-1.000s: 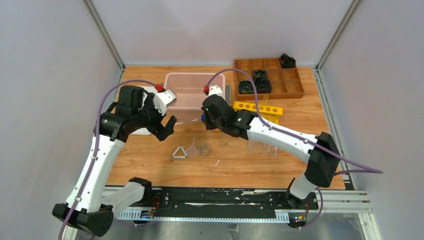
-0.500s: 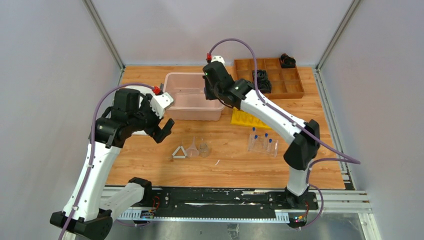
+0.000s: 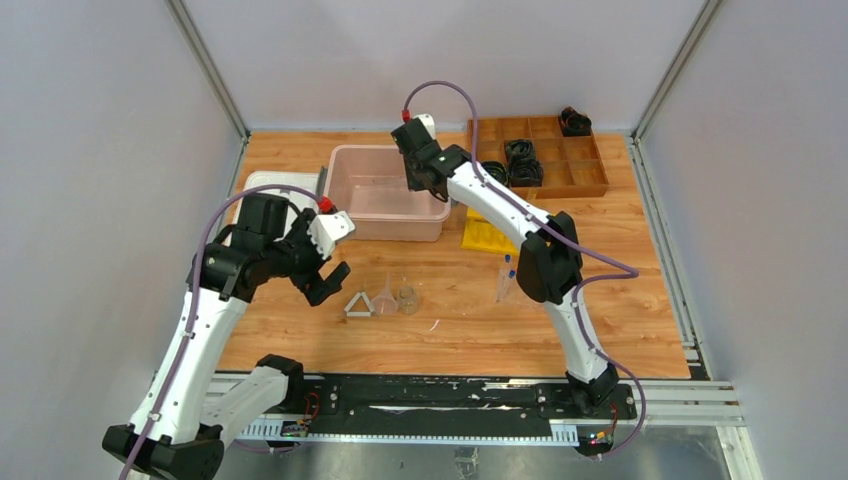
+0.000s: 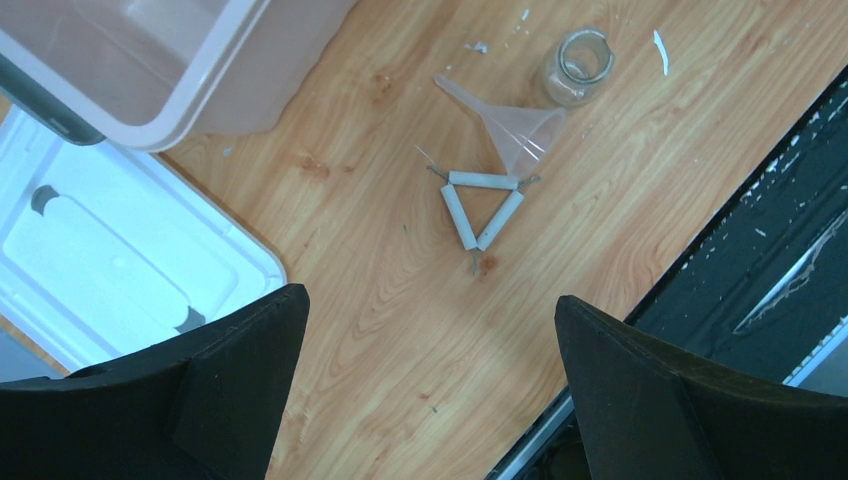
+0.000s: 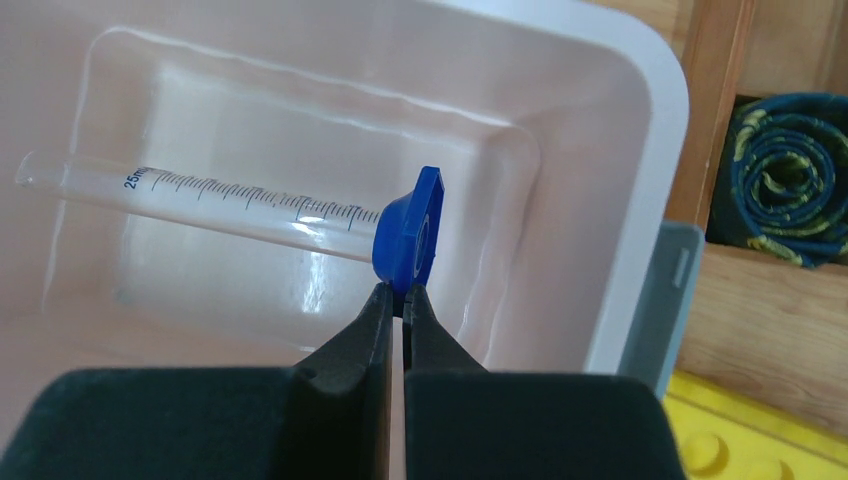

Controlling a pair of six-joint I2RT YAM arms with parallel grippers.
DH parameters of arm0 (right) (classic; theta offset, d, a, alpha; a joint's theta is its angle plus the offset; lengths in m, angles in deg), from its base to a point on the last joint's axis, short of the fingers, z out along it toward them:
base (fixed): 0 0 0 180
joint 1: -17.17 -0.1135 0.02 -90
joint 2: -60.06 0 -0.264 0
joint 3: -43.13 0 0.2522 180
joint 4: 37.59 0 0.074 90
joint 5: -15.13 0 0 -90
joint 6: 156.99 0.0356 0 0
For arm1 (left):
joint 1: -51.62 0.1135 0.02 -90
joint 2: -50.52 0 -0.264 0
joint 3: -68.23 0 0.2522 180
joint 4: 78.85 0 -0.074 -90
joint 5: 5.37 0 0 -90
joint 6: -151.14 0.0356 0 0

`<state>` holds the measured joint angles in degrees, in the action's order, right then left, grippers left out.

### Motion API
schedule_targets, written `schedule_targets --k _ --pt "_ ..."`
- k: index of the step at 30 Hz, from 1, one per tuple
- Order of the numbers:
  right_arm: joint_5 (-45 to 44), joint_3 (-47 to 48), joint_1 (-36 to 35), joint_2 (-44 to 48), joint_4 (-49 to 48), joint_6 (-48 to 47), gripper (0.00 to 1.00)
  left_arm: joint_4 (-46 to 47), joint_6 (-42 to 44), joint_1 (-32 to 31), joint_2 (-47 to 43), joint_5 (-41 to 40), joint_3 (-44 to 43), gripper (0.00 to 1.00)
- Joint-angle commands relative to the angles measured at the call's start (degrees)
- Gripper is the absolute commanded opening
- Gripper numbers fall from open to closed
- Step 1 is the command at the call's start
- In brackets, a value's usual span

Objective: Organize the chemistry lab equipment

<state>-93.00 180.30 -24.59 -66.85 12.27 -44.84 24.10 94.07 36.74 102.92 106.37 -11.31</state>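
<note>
Right gripper (image 5: pixel 403 296) clenched on measuring tube (image 5: pixel 250 205) at its blue end, pink bin (image 5: pixel 640 150) beneath; left gripper (image 4: pixel 430 305) released, white triangle (image 4: pixel 483 180) beneath

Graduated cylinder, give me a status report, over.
Right gripper shut on graduated cylinder at its blue base, over the pink bin. Left gripper open above the white triangle. Nothing visible in the bin beneath.

Table (image 4: pixel 380 300): wood, visible grain, scuffed. Bin (image 5: pixel 650 160): translucent pink plastic, glossy. Graduated tube (image 5: pixel 250 208): clear, glossy; blue plastic base. Triangle (image 4: pixel 483 180): matt white.
</note>
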Motion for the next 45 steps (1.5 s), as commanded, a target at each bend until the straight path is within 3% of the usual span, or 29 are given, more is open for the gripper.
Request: schedule_targets --k 1,3,8,15,19,21,23,27,31,35,45 --pt "-2.7 5.0 0.8 -4.2 0.5 -0.9 0.00 -0.5 4.1 -0.2 -1.8 2.7 3.0 1.00" --pt "-3.2 5.0 0.7 -5.0 0.5 -0.4 0.07 -0.4 5.0 -0.2 -2.1 4.2 4.1 1.00" --pt "-3.8 3.0 0.5 -3.1 -0.6 0.6 0.38 -0.3 5.2 -0.3 -1.0 8.2 5.4 1.00" --pt "-3.7 0.8 -2.0 5.9 -1.3 -1.9 0.60 -0.3 7.3 -0.3 2.0 8.5 6.5 0.97" --pt "-1.5 -10.6 -5.1 17.1 -3.7 -2.6 0.59 -0.2 8.6 -0.3 2.3 7.4 6.4 1.00" --pt "0.9 -20.1 -7.1 23.0 -6.7 -2.9 0.52 -0.3 9.1 -0.2 2.2 6.6 6.3 1.00" --pt "6.8 -28.4 -8.6 27.9 -9.2 -3.1 0.48 0.1 9.7 -0.2 1.7 5.9 6.7 1.00" --pt "16.8 -37.3 -12.4 30.7 -9.2 -2.2 0.50 2.5 9.7 -0.2 0.4 3.4 8.4 1.00" --pt "21.0 -40.3 -16.4 28.9 -8.5 -1.8 0.60 2.5 9.3 -0.2 0.6 0.8 8.1 1.00" --pt "22.2 -40.0 -17.4 25.3 -8.1 -1.0 0.64 2.5 9.8 -0.2 -0.7 0.3 7.8 1.00" --pt "18.7 -39.7 -17.7 21.0 -6.1 -1.2 0.53 2.4 10.6 -0.2 -3.7 -0.8 7.8 1.00"
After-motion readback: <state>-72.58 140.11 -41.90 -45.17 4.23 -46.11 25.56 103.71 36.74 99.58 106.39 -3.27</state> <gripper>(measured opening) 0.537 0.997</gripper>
